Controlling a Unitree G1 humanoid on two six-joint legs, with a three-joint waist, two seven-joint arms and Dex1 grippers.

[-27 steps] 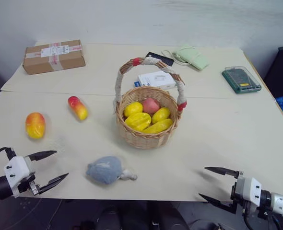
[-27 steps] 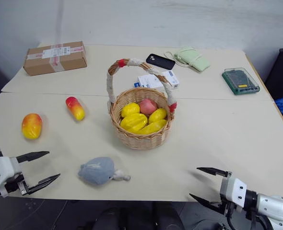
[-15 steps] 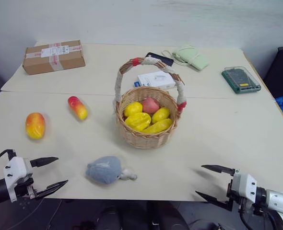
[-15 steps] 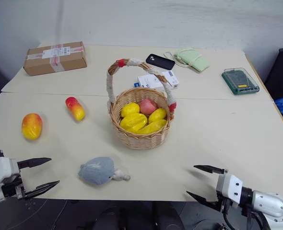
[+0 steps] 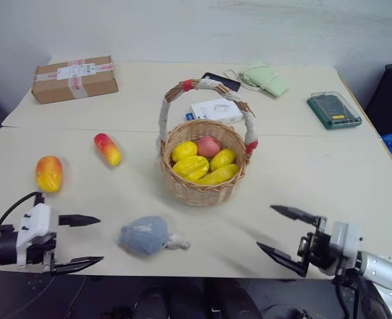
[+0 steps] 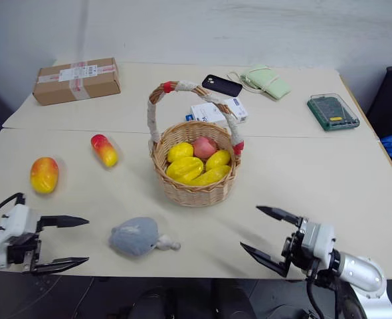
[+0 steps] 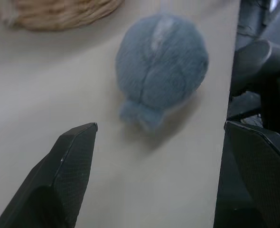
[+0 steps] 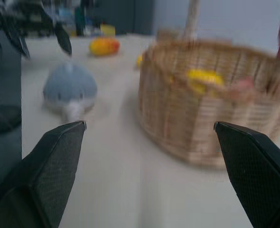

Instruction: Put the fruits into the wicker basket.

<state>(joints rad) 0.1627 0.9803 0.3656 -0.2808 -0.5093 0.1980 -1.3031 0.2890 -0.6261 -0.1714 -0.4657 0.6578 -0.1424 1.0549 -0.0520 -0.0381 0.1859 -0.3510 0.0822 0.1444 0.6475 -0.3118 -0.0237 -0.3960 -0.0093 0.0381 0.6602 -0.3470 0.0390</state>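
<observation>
Fingers spread wide and empty on both the left gripper (image 5: 76, 242) and the right gripper (image 5: 284, 233) at the near edge of the bench (image 5: 329, 173), with a grey-blue fuzzy lump (image 5: 144, 235) lying between them. Farther back on the left lie the plump fruit (image 5: 48, 173) and, just beyond it, the smaller elongated fruit (image 5: 107, 149), both well apart from the wicker basket (image 5: 202, 189) at centre, which already holds yellow pieces. They look light, hard and glossy, likely slippery, so I'd pinch each across its narrow middle.
</observation>
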